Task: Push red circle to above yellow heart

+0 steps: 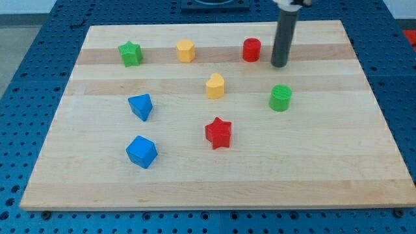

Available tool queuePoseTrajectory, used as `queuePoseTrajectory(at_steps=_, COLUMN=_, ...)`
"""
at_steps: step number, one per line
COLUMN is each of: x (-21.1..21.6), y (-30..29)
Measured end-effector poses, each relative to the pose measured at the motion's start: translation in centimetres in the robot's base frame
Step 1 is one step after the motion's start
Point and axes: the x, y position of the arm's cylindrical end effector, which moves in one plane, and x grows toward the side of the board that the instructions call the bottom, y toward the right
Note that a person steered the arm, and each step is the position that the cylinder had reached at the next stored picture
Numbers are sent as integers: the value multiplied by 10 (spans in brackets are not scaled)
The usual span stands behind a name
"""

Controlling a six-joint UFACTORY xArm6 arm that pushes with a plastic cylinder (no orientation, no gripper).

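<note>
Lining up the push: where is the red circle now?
Red circle sits near the view's top, just left of my tip, up and right of the yellow heart.

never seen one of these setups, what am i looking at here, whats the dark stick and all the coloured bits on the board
This is one camera picture of a robot arm's workspace. The dark stick is the arm's pushing rod; my tip slides on the wooden board and nudges blocks. It holds nothing. The tip sits just to the view's right of the red circle, apart from it. Also on the board: yellow heart, yellow hexagon-like block, green star, green round block, red star, and two blue blocks.
</note>
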Motion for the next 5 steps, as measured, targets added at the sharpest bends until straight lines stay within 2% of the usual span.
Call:
queuePoseTrajectory(at_steps=1, x=-38, y=8)
queuePoseTrajectory(at_steps=2, x=-55, y=-3)
queuePoseTrajectory(at_steps=4, x=-55, y=-71)
queuePoseTrajectory(at_steps=5, x=-53, y=-74)
